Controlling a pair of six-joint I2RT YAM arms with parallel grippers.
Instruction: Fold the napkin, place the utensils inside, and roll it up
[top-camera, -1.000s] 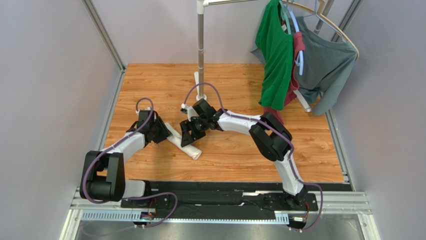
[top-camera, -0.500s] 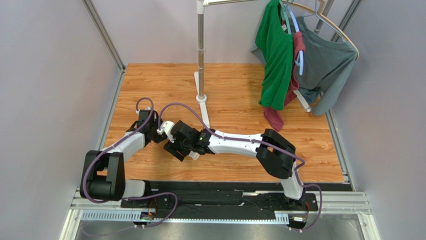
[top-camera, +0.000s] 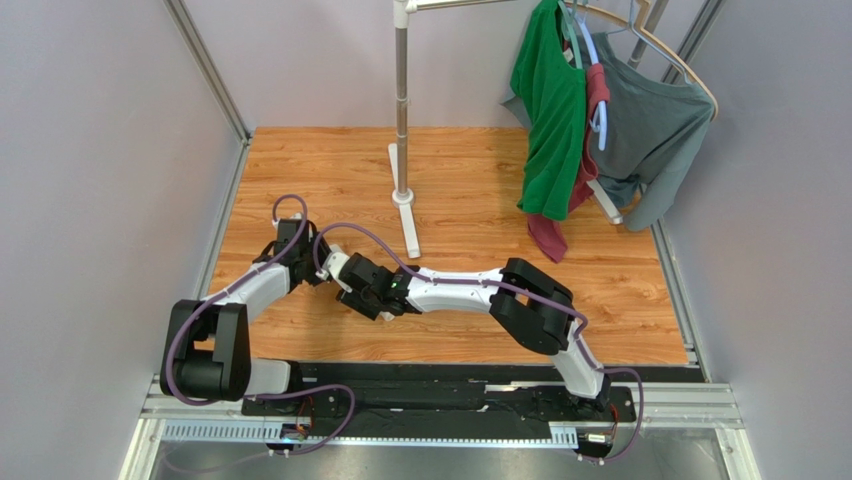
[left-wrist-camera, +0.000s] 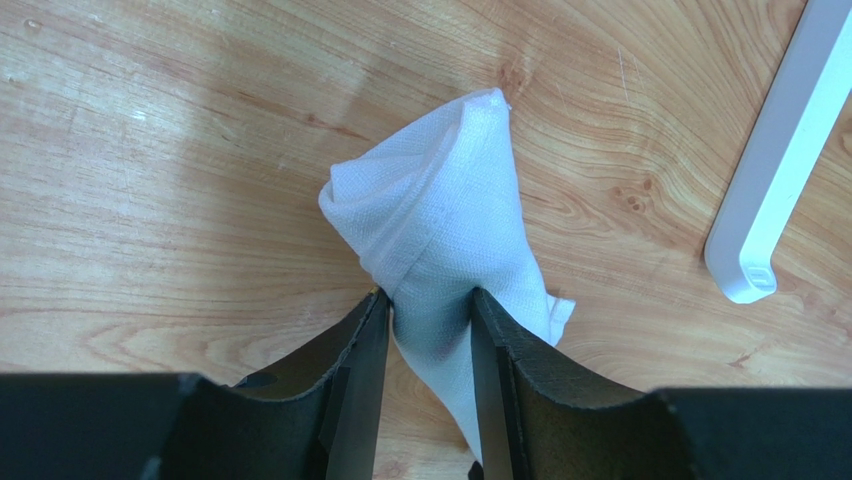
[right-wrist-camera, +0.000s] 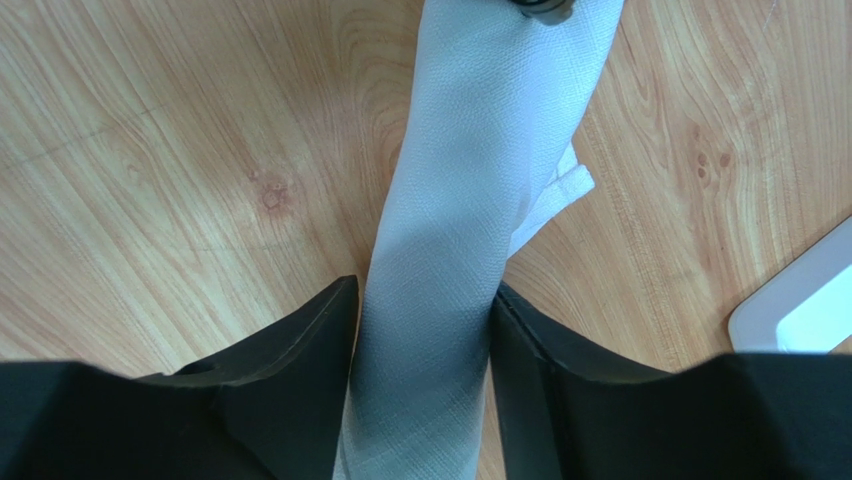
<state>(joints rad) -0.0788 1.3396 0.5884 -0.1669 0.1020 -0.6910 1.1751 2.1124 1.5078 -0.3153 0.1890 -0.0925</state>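
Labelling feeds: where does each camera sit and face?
Top external: above, behind the bases, looking down on the table; both arms show.
Left wrist: on left arm, looking down past its jaws at the napkin.
Right wrist: on right arm, likewise.
Shared: wrist views both show napkin and white stand foot.

Beside right hand (right-wrist-camera: 421, 290), left hand (left-wrist-camera: 428, 297) (both gripping).

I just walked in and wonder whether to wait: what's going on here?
Both arms are on the white napkin, already rolled into a slim tube lying on the wooden table. The left gripper pinches one end; the right gripper straddles the roll further along, fingers against both sides. No spoon shows, so whether it is inside cannot be told.
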